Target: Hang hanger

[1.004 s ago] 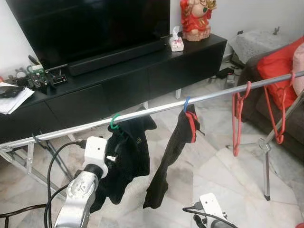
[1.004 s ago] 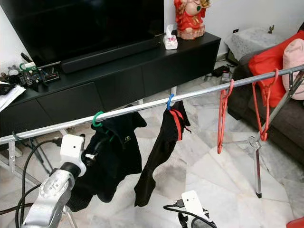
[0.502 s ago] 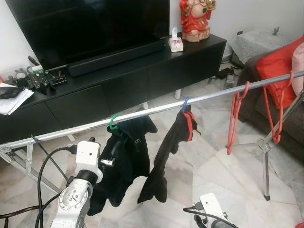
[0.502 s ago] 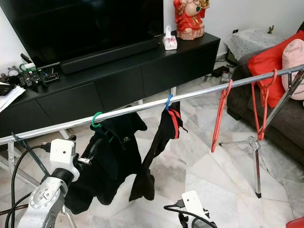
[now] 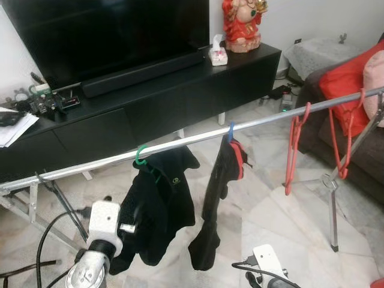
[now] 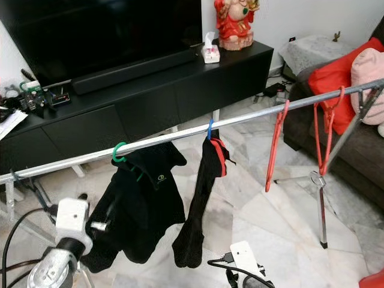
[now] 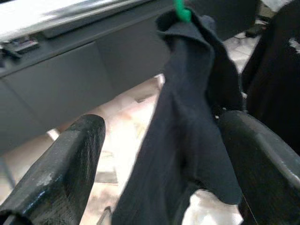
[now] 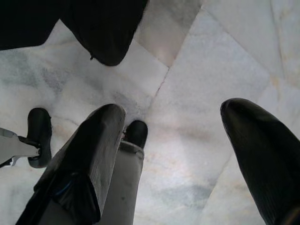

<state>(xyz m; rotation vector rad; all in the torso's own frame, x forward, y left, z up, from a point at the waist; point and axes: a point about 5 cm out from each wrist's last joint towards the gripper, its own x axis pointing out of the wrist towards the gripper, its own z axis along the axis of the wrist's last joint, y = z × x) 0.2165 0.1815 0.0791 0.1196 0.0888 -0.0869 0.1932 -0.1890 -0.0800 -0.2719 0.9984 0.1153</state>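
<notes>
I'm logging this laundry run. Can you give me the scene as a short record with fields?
rail: metal rail slanting across the room
green hanger: hooked on rail, carries black top
blue hanger: on rail, carries dark garment
red hangers: bare, at the rail's right end
left claw: open, fingers either side of the black top
right claw: open, low over the marble floor
</notes>
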